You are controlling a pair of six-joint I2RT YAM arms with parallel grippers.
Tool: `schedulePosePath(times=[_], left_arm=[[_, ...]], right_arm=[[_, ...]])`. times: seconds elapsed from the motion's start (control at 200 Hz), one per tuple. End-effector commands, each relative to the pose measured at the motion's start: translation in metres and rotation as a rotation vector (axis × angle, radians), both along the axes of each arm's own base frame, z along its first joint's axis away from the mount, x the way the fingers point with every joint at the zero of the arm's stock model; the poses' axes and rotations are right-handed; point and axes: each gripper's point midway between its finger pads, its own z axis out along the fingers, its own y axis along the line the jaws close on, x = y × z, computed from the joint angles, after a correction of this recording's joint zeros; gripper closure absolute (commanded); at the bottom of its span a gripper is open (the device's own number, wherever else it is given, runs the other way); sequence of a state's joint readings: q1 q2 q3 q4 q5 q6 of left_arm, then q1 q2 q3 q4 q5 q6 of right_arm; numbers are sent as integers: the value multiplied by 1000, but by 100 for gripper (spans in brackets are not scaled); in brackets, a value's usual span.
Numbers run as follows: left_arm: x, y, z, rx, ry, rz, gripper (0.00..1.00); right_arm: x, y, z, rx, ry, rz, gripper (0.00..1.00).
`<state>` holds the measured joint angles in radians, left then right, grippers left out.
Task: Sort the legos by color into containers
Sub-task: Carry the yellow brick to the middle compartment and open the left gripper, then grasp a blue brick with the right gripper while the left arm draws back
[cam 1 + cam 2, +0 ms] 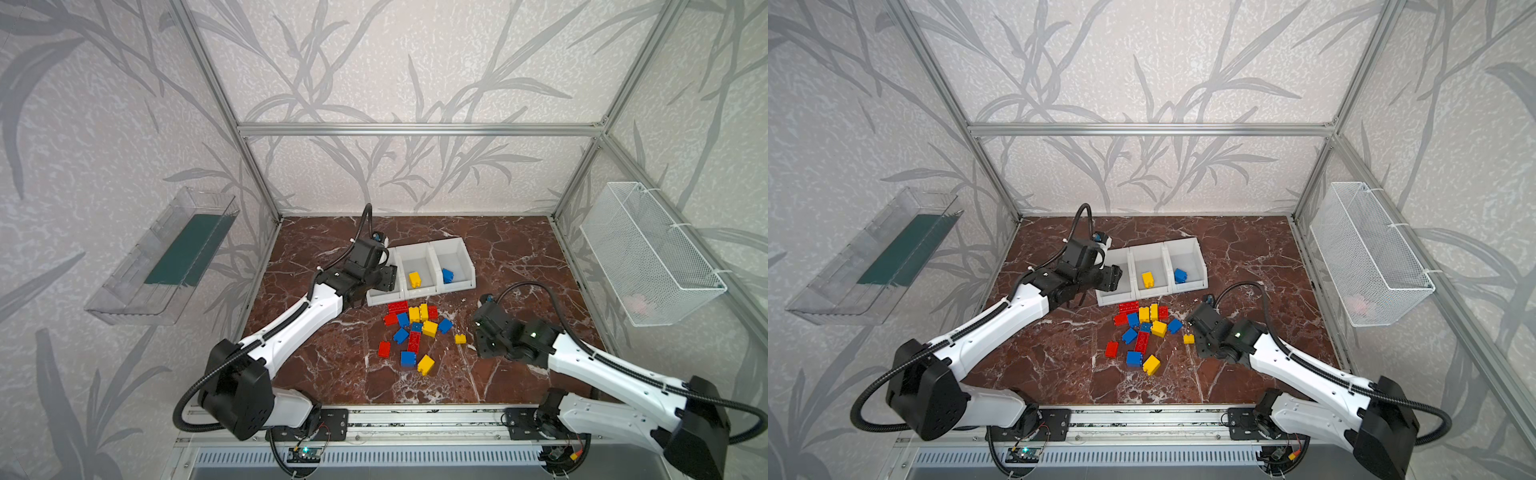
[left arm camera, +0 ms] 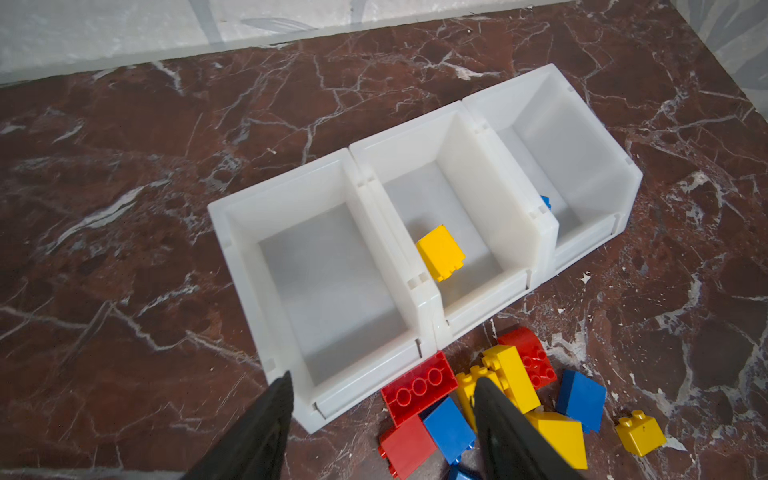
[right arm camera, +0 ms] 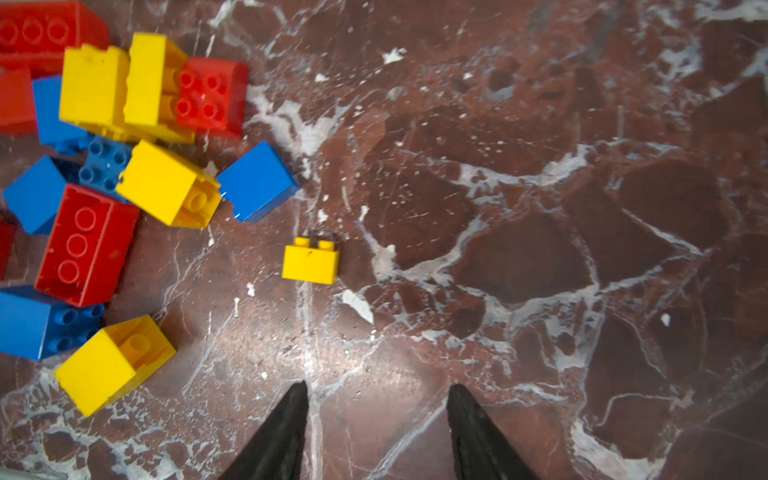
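Three joined white containers (image 1: 430, 246) stand behind a pile of red, yellow and blue legos (image 1: 415, 328). The middle container holds a yellow brick (image 2: 440, 252). A blue brick (image 1: 447, 275) lies in the one to its right. The third container (image 2: 282, 183) is empty inside. My left gripper (image 2: 384, 378) hangs open and empty over that container's low front. One of its fingers (image 2: 498, 419) is above the far edge of the pile. My right gripper (image 3: 378, 385) is open over bare marble to the right of the pile. A small yellow brick (image 3: 311, 262) lies apart ahead of its fingertips.
A clear tray with a green liner (image 1: 166, 257) hangs on the left wall. A white wire mesh basket (image 1: 648, 253) hangs on the right wall. Aluminium frame posts edge the marble floor (image 1: 519, 257), and a rail (image 1: 415, 419) runs along its front.
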<state>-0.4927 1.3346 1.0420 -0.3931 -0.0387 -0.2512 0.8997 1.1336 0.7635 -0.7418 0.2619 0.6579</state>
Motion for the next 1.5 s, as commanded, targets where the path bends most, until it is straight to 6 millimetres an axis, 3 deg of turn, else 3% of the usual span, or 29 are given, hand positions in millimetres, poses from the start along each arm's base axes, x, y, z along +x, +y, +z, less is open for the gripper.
schedulePosePath(times=[0.0, 0.115, 0.24, 0.41, 0.62, 0.985, 1.495], left_arm=[[-7, 31, -3, -27, 2, 119, 26], [-15, 60, -13, -72, 30, 225, 26], [-20, 77, -15, -105, 31, 276, 26], [-23, 93, -16, -106, 35, 321, 25], [-30, 103, -18, -143, 34, 362, 25], [-37, 102, -27, -171, 54, 368, 25], [-40, 99, -35, -197, 69, 364, 25]], right_arm=[[6, 42, 11, 37, -34, 74, 45], [-3, 90, 3, 54, 1, 222, 45], [-11, 135, -3, 45, 32, 339, 45], [-26, 178, -14, 4, 67, 443, 46], [-22, 186, -36, -97, 78, 393, 42], [-20, 196, -41, -125, 72, 341, 34], [-30, 170, -52, -154, 112, 252, 35]])
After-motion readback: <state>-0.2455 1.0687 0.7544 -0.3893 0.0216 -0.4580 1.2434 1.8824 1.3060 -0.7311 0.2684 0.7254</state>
